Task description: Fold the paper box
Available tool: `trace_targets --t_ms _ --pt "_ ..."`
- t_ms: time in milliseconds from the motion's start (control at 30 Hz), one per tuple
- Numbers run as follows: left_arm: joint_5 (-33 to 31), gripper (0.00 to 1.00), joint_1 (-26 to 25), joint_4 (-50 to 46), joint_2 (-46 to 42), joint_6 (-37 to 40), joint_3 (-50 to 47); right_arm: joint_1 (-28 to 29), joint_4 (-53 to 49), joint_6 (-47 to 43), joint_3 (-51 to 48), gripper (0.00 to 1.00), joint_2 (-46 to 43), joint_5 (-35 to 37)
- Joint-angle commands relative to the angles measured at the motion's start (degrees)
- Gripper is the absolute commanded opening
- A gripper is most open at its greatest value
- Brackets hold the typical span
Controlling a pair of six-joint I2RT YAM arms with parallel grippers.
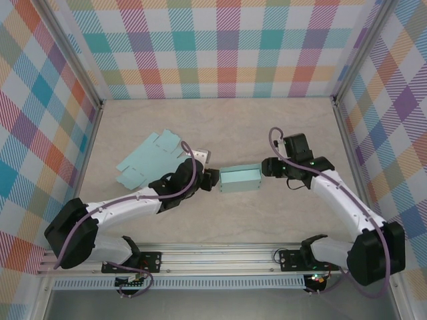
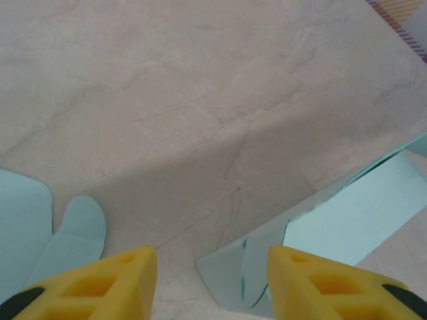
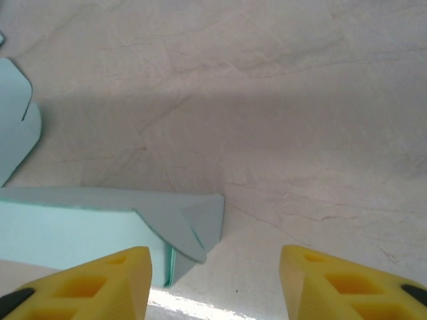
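A light teal paper box, folded into a long open tray, lies mid-table between the two grippers. My left gripper sits at its left end, open, and the box's folded end flaps lie just in front of its yellow fingers. At the box's right end my right gripper also stands open. The box's right end flap lies ahead of its left finger. Neither gripper holds anything.
A flat unfolded teal box blank lies on the table to the left behind my left arm, its rounded tabs showing at the left wrist view's edge. Checked walls ring the table.
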Motion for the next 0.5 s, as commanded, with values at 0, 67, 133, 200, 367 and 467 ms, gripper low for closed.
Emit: trace_targets --t_ms 0,67,133,200,367,467 --pt "-0.43 0.45 -0.54 0.04 1.71 1.8 2.93 1.35 0.93 -2.27 3.39 0.5 2.5 0.26" --pt "0.31 0.44 -0.62 -0.37 2.58 2.15 3.9 1.81 1.1 -2.72 4.03 0.48 3.38 0.42" --pt "0.64 0.41 -0.54 -0.81 3.4 2.29 4.7 2.03 1.59 -3.1 4.13 0.47 3.92 0.42" --pt "0.31 0.38 -0.6 -1.75 4.16 2.45 5.52 2.01 2.18 -3.24 4.13 0.46 4.36 0.18" --pt "0.03 0.37 -0.58 -3.83 4.98 2.12 6.8 2.15 2.4 -3.61 4.57 0.45 5.67 -0.63" --pt "0.45 0.36 -0.62 -4.46 5.4 1.69 7.2 2.37 2.55 -3.55 4.68 0.41 6.2 -1.07"
